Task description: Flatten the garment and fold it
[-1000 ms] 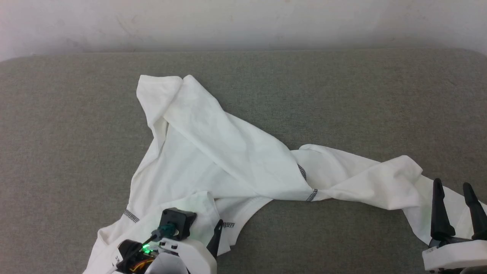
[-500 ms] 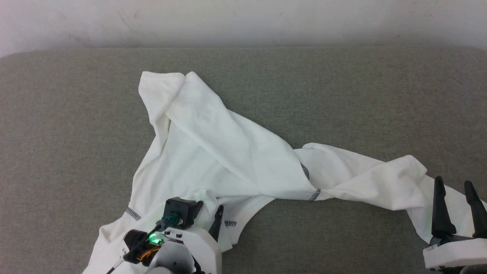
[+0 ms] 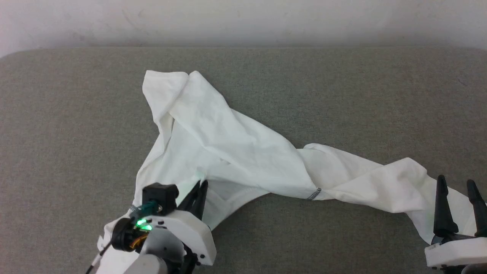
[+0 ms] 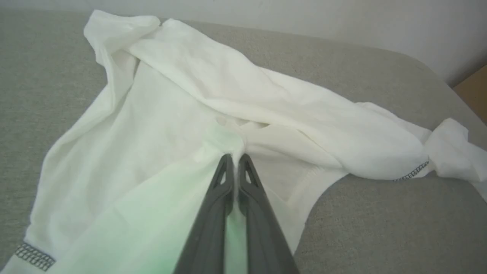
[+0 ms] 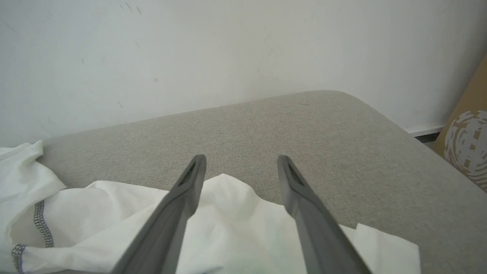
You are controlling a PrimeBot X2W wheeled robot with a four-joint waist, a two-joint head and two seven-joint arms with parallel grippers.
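Shirt (image 3: 236,152) lies crumpled & twisted across the middle of the grey pad (image 3: 342,95), w/ one sleeve (image 3: 380,182) trailing to the pad's right end. Left gripper (image 3: 202,184), near the pad's front edge, is pinched tight on a ridge of cloth by the neck opening. Fabric bunches at its tips. Right gripper (image 3: 456,180), at the pad's right end, hangs over the sleeve end w/ fingers spread, holding nothing.

Handling, as we judge it: thin, light, v. soft, no stiffness. It'll drape, wrinkle & drag across the pad's weave, and prob. slip out of a shallow pinch. Best holds are doubled edges: the seams w/ dark zigzag stitching (image 3: 314,194), the cuff, the hem corners.

Hard to make out:
- The other sleeve runs under the left arm & off the pad's front.
- The cuff at the pad's right end is partly behind the right gripper.
- We can't tell front from back, nor how many layers the left gripper has.
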